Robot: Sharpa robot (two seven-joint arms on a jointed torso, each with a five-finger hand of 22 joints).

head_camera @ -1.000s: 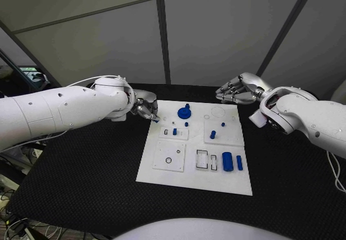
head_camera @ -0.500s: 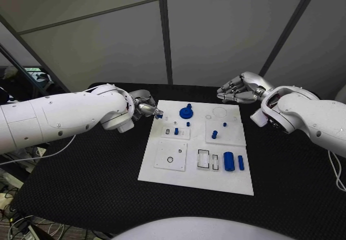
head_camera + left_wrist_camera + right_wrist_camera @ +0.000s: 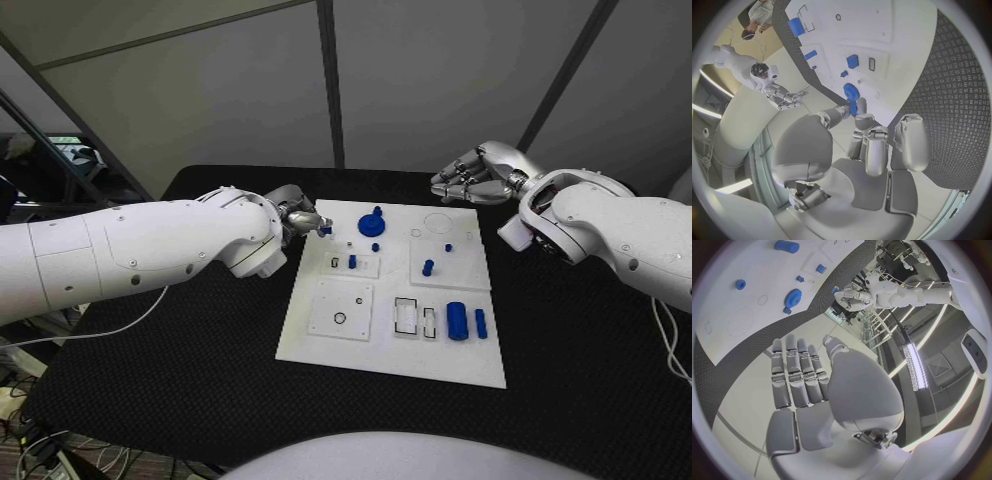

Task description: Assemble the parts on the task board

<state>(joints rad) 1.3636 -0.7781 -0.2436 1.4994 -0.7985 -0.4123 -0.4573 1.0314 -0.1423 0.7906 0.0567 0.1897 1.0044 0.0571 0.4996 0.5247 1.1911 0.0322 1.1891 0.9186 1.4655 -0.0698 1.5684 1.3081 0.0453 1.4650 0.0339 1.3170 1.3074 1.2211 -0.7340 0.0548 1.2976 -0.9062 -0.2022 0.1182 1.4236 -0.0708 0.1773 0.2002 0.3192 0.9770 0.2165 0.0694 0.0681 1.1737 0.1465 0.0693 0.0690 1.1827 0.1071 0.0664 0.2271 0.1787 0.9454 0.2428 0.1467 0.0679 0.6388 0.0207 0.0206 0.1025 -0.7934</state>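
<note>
Small blue part [image 3: 325, 230] is being pinched at the fingertips of the left hand [image 3: 300, 221], just over the far-left corner of the task board [image 3: 329, 345]. Blue gear [image 3: 371, 226] is sitting on the board close beside it; blue cylinder [image 3: 456, 322] is lying near the board's right edge. Right hand [image 3: 472, 180] is being held beyond the far-right corner, empty, fingers straight and pressed side by side.

Even bright light, soft shadows, wrist views fisheye-warped

Upright blue parts [image 3: 427, 268] crowd task board [image 3: 346, 345]
</note>
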